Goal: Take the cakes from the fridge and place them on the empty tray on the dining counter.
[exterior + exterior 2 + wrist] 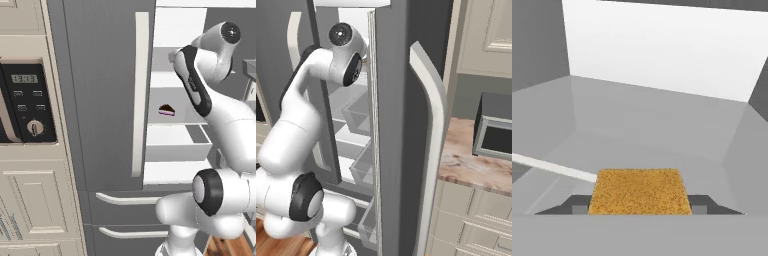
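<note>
The pincer (640, 210) pinches the golden cake (640, 192) from both sides, inside the open fridge (100, 100), above a glass shelf (652, 125). The chocolate cake (166, 110) waits on a lower shelf.

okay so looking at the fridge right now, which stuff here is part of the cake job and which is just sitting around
Part of the job:
- tan-golden cake, between the fingertips of the hand
- chocolate wedge, on a fridge shelf
- fridge, right door open

Just sitting around:
- oven panel
- grey appliance on the marbled counter
</note>
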